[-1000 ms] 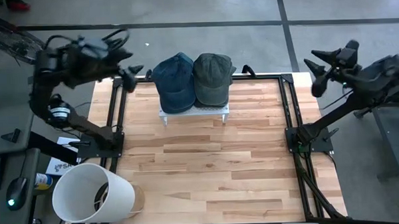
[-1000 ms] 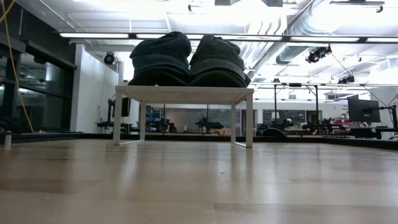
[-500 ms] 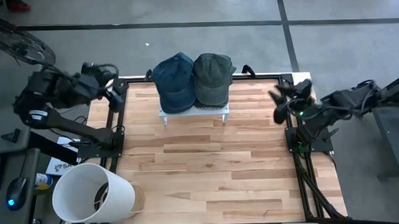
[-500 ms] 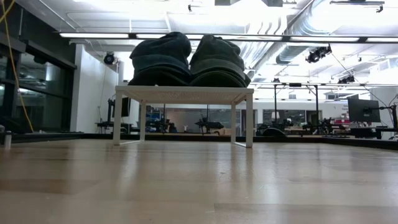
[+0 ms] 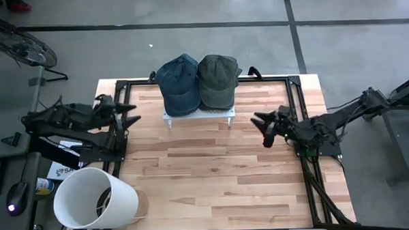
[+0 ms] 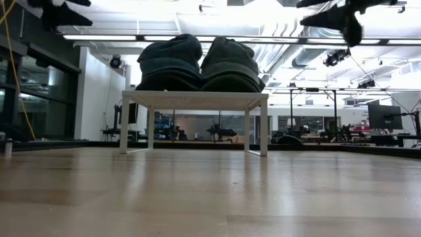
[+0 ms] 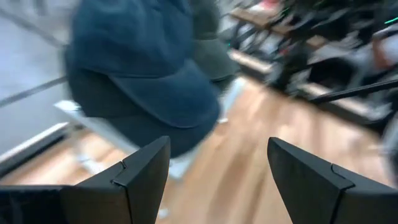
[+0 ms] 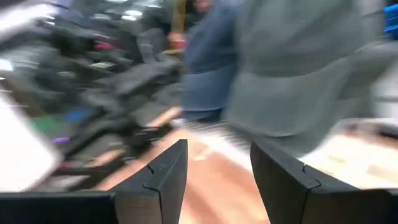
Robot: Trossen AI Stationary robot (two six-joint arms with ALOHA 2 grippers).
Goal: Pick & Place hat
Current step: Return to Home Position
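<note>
Two caps rest side by side by their undersides on a small white stand (image 5: 198, 116) at the table's far middle: a blue hat (image 5: 178, 84) on the left, an olive-green hat (image 5: 217, 80) on the right. Both show in the low view, the blue hat (image 6: 170, 62) and the green hat (image 6: 230, 64). My left gripper (image 5: 128, 113) hovers open at the table's left edge, pointing toward the stand; the blue hat (image 7: 140, 74) fills its wrist view. My right gripper (image 5: 263, 126) is open, right of the stand, pointing at the green hat (image 8: 298, 68).
A white bucket (image 5: 95, 201) stands upright off the table's near-left corner. A black frame (image 5: 300, 118) runs along the table's left, far and right edges. Bare wood (image 5: 213, 176) stretches from the stand toward the near edge.
Both arms have swung down from their raised poses and come in over the table. My left gripper has dropped and moved toward the near edge, now pointing right at the stand. My right gripper has dropped and moved left toward the stand, rolling as it went. The hats have not moved.
</note>
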